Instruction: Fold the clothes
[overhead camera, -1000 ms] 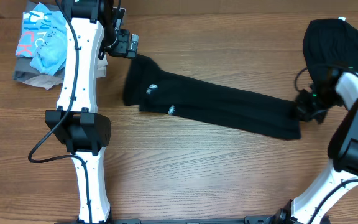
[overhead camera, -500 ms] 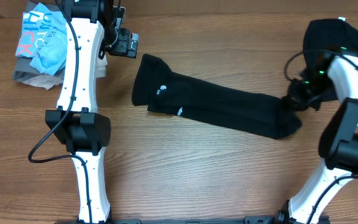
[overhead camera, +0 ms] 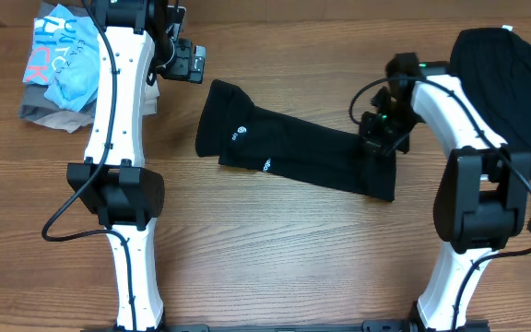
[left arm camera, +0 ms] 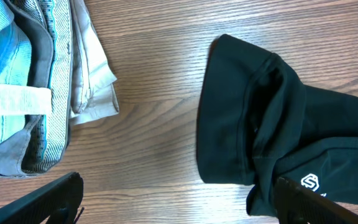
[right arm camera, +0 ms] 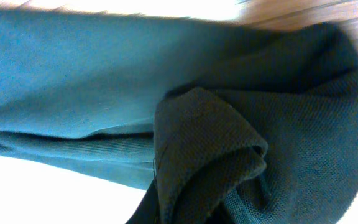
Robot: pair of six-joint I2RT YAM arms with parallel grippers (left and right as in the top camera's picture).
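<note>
My right end effector (overhead camera: 382, 131) clenches bunched, soft knit black shirt (overhead camera: 302, 152) at its 3 o'clock end; left end effector (overhead camera: 186, 63) released.

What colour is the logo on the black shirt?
White logo, clearest in left wrist view.

Bunched black garment (right arm camera: 210, 143) over wood

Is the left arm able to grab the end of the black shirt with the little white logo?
Probably yes. The left gripper is open and hangs close by that end of the black shirt, with only bare table between them.
</note>
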